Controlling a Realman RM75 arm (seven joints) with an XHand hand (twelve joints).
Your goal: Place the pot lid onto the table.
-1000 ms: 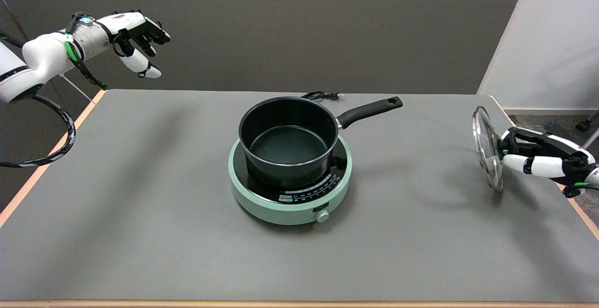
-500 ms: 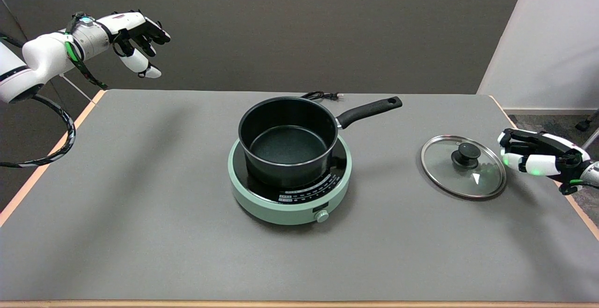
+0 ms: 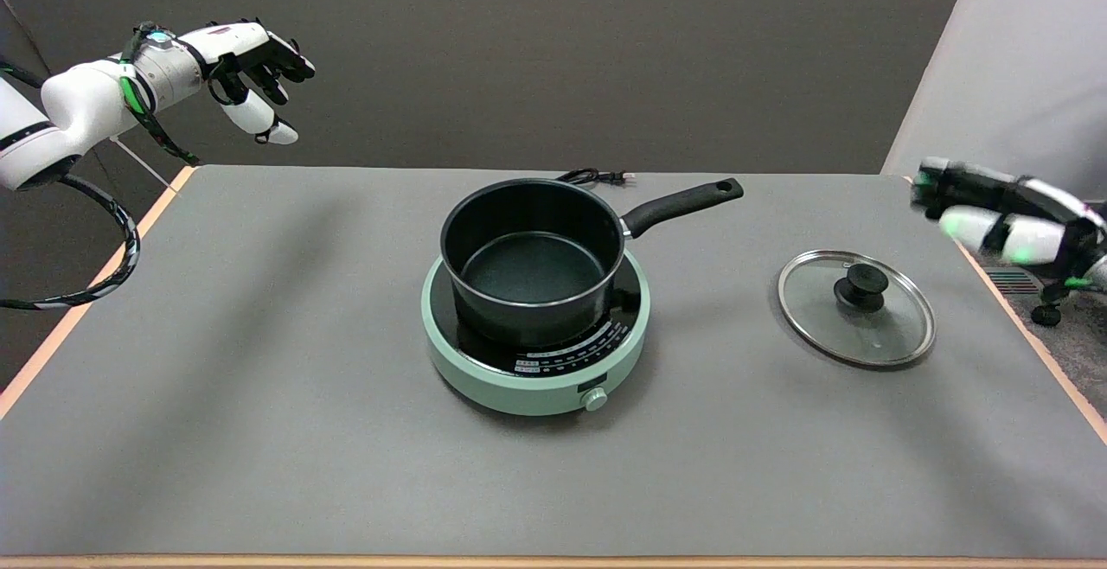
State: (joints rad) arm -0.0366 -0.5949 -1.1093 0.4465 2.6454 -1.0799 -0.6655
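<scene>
Pot lid [image 3: 856,308] lies flat on the table [image 3: 259,379], knob up, right of the pot [image 3: 532,258] on the green cooker [image 3: 484,379]. Right hand [image 3: 1003,214] hangs up and to the lid's right, clear of it, holding nothing; blurred, so I can't tell whether the fingers are spread or curled. It's by far the nearer hand. Placement looks done.

A round glass lid [image 3: 856,307] with a metal rim and a black knob at its centre is seen lying flat on the grey table [image 3: 259,396], knob upward. It is placed towards the table's right side, near the right edge, with nothing touching it.
</scene>
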